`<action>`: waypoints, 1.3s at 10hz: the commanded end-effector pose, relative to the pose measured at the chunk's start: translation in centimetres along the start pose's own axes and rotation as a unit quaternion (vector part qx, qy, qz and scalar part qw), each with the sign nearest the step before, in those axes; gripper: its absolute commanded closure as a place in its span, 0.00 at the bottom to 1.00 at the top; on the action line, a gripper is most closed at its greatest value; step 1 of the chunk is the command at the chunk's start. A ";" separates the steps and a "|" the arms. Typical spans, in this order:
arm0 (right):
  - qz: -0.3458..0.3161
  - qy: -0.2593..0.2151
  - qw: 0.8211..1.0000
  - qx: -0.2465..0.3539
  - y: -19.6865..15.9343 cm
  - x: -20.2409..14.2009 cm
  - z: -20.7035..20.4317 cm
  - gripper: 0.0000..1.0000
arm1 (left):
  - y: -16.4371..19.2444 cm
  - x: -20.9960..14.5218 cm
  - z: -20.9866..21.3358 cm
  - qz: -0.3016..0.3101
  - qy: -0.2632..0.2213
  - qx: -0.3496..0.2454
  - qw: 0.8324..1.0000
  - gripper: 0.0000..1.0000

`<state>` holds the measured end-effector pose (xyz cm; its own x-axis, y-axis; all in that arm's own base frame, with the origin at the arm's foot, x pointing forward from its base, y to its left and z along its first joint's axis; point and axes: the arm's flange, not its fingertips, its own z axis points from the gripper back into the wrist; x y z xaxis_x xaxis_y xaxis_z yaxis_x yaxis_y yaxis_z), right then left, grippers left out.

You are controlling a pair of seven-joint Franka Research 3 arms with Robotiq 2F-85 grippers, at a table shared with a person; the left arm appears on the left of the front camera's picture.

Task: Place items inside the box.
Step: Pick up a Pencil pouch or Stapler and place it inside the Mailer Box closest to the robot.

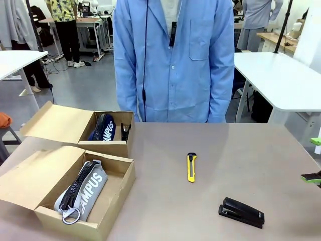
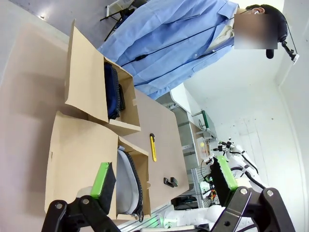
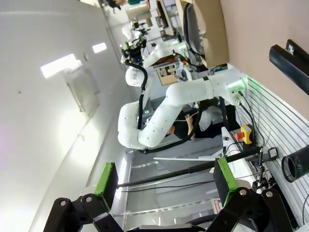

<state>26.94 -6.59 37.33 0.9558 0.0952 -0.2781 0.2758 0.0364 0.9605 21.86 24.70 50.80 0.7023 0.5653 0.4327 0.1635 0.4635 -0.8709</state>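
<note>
Stapler (image 1: 241,212) lies near front edge of table (image 1: 251,145), well apart from knife (image 1: 191,166).

Along the bottom edge of the left wrist view, your left arm's jaws are black linkage fingers (image 2: 91,209) with round silver pivot pins, tipped by bright green pads (image 2: 103,180). Your right arm's jaws match in their own view, with green tip pads (image 3: 107,178). Mid-frame there, the white rounded left arm (image 3: 159,116) carries a black cable (image 3: 141,94).
</note>
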 end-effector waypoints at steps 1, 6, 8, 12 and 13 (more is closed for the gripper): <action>0.079 0.028 0.988 -0.132 0.7 -1.6 -1.8 0.00 | -0.2 0.1 -0.1 -0.007 -0.005 -0.010 1.000 0.00; 0.093 0.072 0.954 -0.275 3.0 -0.9 -4.6 0.00 | -0.2 0.1 -0.1 -0.007 -0.005 -0.010 1.000 0.00; 0.139 0.061 0.925 -0.347 4.6 -0.6 -6.3 0.00 | -0.2 0.1 -0.1 -0.007 -0.005 -0.010 1.000 0.00; 0.368 0.181 0.829 -0.380 4.8 6.8 -11.2 0.00 | -0.2 0.1 -0.1 -0.007 -0.005 -0.010 1.000 0.00; 0.413 0.093 0.836 -0.350 5.6 5.3 -6.3 0.00 | -0.2 0.1 -0.1 -0.007 -0.005 -0.010 1.000 0.00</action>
<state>32.87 6.03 40.79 0.7226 0.6498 0.2359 -0.6312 0.4811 0.6084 21.86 24.71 50.80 0.7025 0.5653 0.4324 0.1629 0.4638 -0.8708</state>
